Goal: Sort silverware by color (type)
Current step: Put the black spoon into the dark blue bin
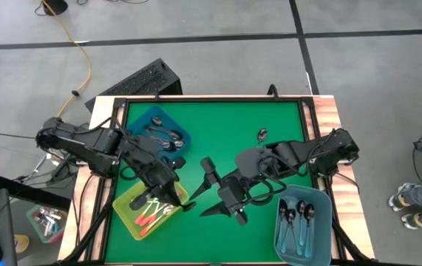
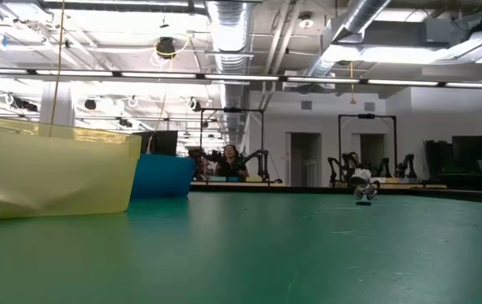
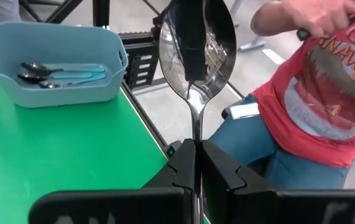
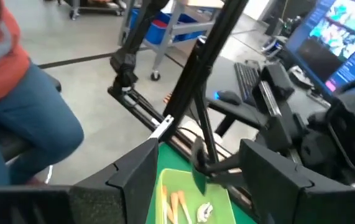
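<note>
text: "ANAWA", partly cut off | on: person's red shirt (image 3: 326,93)

The left dark six-joint arm reached in from the table's left edge, bent at the elbow, its two-finger gripper (image 1: 168,193) clamped tight on the thin handle of a shiny silver metal spoon (image 3: 195,43), the bowl standing up beyond the fingertips (image 3: 186,163). The right dark arm stretched from the right edge toward the middle of the table, its gripper (image 1: 223,194) spread wide with nothing between the fingers (image 4: 130,168)
</note>
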You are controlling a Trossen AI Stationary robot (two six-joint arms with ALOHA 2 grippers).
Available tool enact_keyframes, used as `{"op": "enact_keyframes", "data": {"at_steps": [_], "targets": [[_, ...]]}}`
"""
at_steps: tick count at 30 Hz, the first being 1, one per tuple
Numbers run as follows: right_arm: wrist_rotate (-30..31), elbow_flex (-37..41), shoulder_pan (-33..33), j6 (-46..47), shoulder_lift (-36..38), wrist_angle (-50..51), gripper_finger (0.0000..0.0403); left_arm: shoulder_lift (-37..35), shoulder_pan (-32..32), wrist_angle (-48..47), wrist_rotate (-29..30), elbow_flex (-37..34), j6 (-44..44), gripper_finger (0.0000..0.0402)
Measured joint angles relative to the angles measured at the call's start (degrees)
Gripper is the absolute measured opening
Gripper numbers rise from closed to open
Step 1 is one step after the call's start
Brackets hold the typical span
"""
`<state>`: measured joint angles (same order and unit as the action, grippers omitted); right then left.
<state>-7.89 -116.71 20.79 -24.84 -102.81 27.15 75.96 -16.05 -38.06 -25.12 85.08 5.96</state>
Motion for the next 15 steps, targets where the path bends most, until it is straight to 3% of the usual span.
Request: {"op": "enact_keyframes", "data": {"at_steps": [11,15], "targets": [[-1.3,0.0,-1.3,2.7,-3.2,-1.3,0.0243,0.1,0.0,0.0,0.1,0.0,-0.1,0.0000],[-1.3,0.0,-1.3,3.5,-4.2,-2.6,0.0225,0.1,0.0,-0.1,0.2,0.0,-0.1,0.0000]]}}
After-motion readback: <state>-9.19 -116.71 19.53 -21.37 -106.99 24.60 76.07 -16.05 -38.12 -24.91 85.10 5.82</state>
